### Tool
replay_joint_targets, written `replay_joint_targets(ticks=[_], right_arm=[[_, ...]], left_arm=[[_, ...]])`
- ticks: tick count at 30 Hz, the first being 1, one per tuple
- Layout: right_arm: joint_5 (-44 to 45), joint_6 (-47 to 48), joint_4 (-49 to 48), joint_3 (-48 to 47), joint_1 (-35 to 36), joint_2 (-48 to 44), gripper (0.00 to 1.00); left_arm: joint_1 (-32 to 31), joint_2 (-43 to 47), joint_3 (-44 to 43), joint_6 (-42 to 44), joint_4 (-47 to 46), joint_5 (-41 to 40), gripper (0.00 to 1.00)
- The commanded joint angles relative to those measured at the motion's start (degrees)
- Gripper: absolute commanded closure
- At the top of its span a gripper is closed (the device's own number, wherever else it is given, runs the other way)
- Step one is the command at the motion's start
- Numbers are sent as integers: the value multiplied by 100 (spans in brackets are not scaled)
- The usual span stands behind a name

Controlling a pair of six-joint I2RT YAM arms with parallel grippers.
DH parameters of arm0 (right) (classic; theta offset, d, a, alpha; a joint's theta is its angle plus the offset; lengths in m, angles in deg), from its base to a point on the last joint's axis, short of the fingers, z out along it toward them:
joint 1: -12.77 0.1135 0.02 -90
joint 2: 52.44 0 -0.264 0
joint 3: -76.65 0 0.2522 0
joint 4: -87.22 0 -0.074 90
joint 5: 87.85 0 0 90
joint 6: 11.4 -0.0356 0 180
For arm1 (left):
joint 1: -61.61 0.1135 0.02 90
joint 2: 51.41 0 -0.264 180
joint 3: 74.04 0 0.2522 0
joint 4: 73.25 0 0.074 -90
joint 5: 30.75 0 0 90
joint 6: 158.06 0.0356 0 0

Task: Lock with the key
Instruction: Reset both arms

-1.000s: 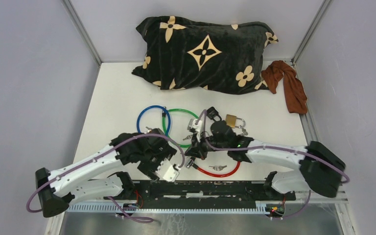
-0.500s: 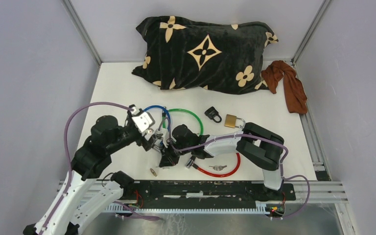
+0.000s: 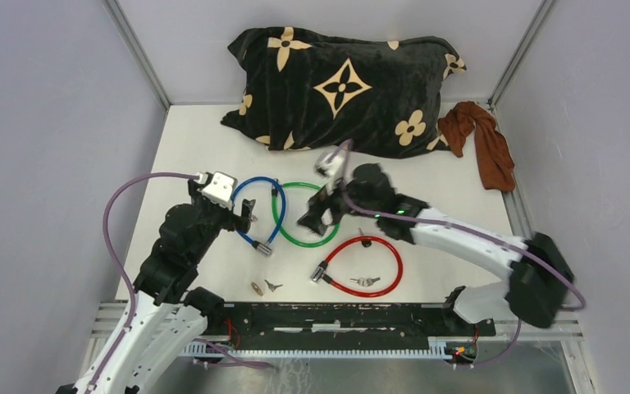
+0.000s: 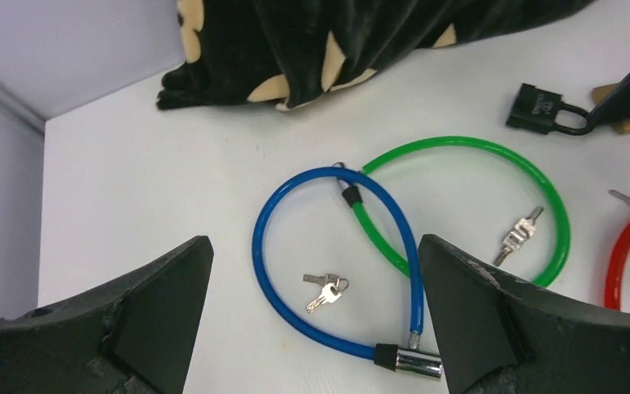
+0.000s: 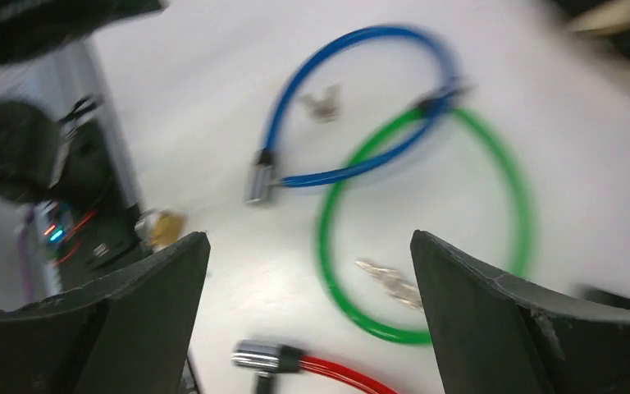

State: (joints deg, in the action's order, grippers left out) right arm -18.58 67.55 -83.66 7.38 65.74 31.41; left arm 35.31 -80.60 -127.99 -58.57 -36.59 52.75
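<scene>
blue cable lock with silver barrel [image 4: 256, 246]: looped flat, crossing green cable lock [image 4: 459, 141] | small silver keys [image 4: 326, 289]: loose inside blue loop | second key bunch [image 4: 518, 235]: inside green loop

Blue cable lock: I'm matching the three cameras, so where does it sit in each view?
Top external: blue cable lock left of centre, on the table.
Left wrist: blue cable lock mid-frame, lower half.
Right wrist: blue cable lock upper middle, blurred.
Shared landmark: the green cable lock crossing it.
</scene>
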Motion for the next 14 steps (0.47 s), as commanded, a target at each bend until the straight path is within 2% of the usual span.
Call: replay_joint_targets(ticks=[1, 2, 5, 6, 10, 14], right_arm=[[2066, 314, 779, 912, -893, -1877, 2], [2693, 323, 832, 1157, -1053, -2254, 2], [5596, -126, 726, 2167, -1114, -3412, 2], [6216, -177, 703, 2472, -1121, -3746, 2], [7321, -729, 1187, 3099, -1111, -4568, 2], [7641, -1194, 1567, 3431, -1110, -4951, 2]], left_arm=[[202, 191, 558, -203, -780, -767, 0], [239, 240, 717, -202, -896, -872, 0], [426, 378, 1122, -405, -1204, -950, 0], [500, 426, 1175, -561, -1269, -879, 0], [837, 609, 1311, -1119, -1347, -434, 0], [1023, 739, 1464, -1448, -1275, -272, 0]])
